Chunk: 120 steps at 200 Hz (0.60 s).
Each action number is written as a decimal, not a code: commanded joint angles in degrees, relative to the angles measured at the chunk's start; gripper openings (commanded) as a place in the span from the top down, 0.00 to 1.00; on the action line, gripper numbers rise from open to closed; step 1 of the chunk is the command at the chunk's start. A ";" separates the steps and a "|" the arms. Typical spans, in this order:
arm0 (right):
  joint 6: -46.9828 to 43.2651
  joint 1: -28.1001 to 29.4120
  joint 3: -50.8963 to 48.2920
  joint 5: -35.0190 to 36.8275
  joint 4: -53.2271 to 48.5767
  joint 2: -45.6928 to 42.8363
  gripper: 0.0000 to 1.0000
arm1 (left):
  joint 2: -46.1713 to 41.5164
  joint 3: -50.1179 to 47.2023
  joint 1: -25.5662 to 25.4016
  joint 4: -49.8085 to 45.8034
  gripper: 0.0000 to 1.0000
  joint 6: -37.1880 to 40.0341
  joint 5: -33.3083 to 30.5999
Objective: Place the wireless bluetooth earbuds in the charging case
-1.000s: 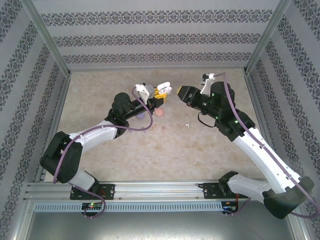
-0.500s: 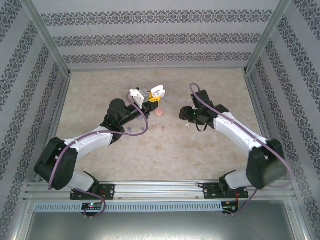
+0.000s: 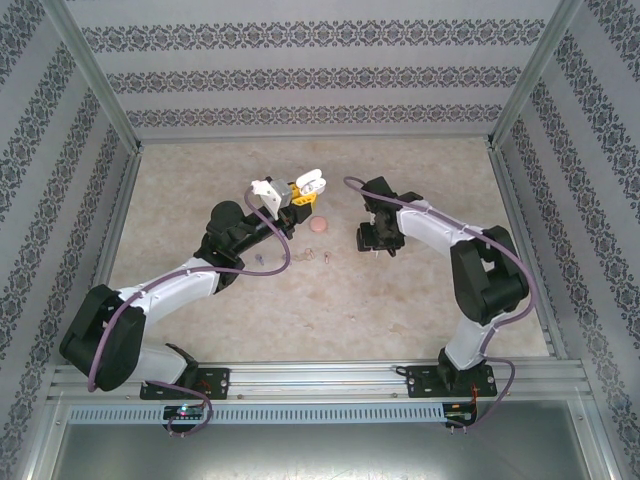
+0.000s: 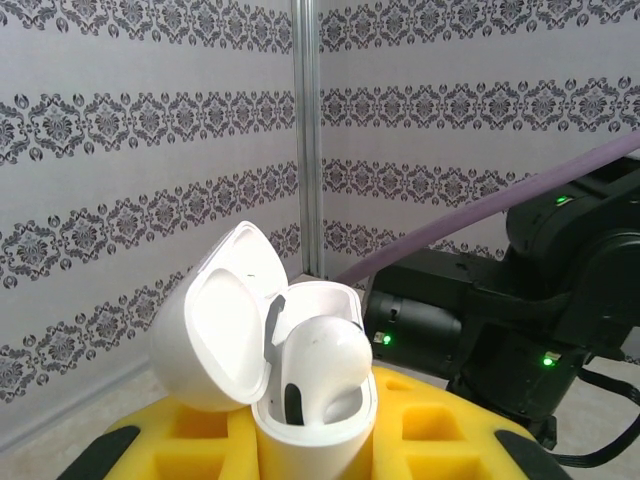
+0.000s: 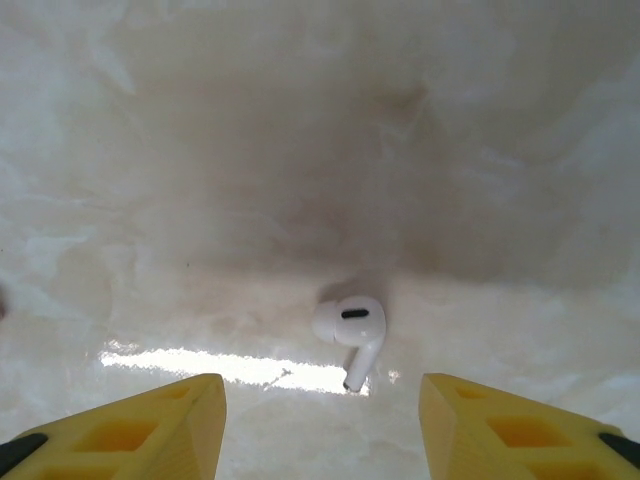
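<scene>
Right wrist view: a white earbud is seen lying on its side on the pale marbled table, its stem pointing toward the near edge of the picture. It is placed just beyond the tips of the right gripper and roughly centred in the gap. The yellow fingers are held spread apart, nothing is pinched, and the earbud is not touched. Only bare, glossy table surface is seen between fingertips and earbud.

From the left wrist, the white charging case is shown upright and clamped between the yellow pads of the left gripper, which is pressed closed on it. Its lid is swung open to the left. One seated earbud is already lodged in the case. The black right arm is seen behind the case.

In the top external view the held case is raised above the far-centre part of the table, to the left of the right gripper and apart from it. A pinkish round item rests on the table between the two grippers. Nearer to the bases, two tiny pale earbuds are seen loose on the table, and a purple earbud lies further left, beside the left arm.
</scene>
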 commanded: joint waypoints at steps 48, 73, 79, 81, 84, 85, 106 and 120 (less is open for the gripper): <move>-2.66 -0.29 4.26 2.67 -2.66 6.19 0.50 | -1.47 -0.24 0.69 1.94 1.00 0.53 0.23; -2.29 -0.24 4.81 2.89 -2.43 7.33 0.52 | -1.26 -0.04 0.64 1.92 1.00 0.54 0.32; -2.30 -0.24 4.97 2.93 -2.39 7.66 0.53 | -1.28 0.01 0.68 1.92 1.00 0.53 0.32; -2.30 -0.24 4.99 2.95 -2.34 7.75 0.53 | -1.22 0.00 0.68 1.96 1.00 0.51 0.32; -2.29 -0.19 4.99 2.96 -2.30 7.86 0.53 | -1.20 0.02 0.71 1.94 1.00 0.53 0.32; -2.30 -0.21 5.04 2.96 -2.30 7.92 0.54 | -1.20 0.04 0.71 1.93 1.00 0.53 0.32; -2.38 -0.24 5.01 3.30 -2.08 8.49 0.56 | -1.13 0.19 0.71 1.82 1.00 0.49 0.41; -2.32 -0.32 4.83 3.38 -2.05 8.67 0.56 | -1.03 0.17 0.67 1.70 1.00 0.62 0.41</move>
